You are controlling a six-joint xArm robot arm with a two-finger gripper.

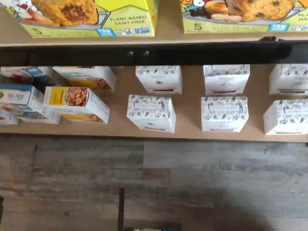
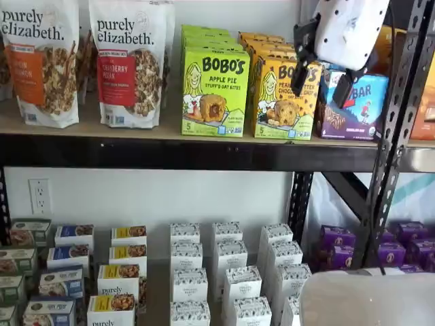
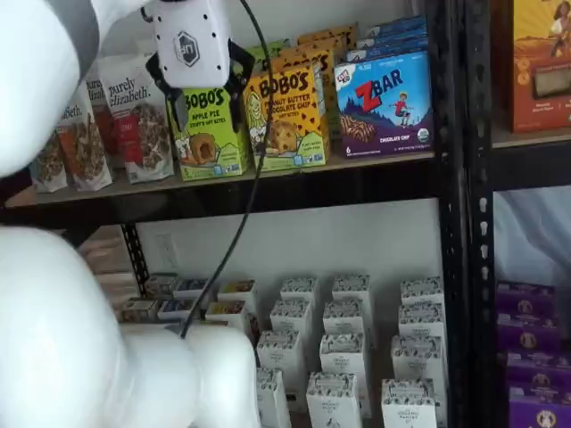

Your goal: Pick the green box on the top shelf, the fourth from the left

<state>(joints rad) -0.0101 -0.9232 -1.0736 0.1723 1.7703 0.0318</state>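
Note:
The green box (image 2: 215, 88) is lime green and reads "BOBO'S Apple Pie". It stands at the front of a row on the top shelf (image 2: 136, 132) and shows in both shelf views (image 3: 210, 134). My gripper (image 3: 205, 109) hangs in front of the box's upper part, some way out from the shelf. A plain gap shows between its two black fingers, and nothing is in them. In a shelf view the gripper (image 2: 321, 80) appears off to the right of the box. The wrist view shows the box's lower front (image 1: 96, 21) on the shelf board (image 1: 168, 34).
A yellow-orange Bobo's box (image 2: 284, 98) stands right beside the green box, then a Zbar box (image 3: 385, 102). Granola bags (image 2: 129, 61) stand to its left. Black perforated uprights (image 3: 451, 178) frame the shelves. White patterned boxes (image 2: 238, 278) fill the lower shelf.

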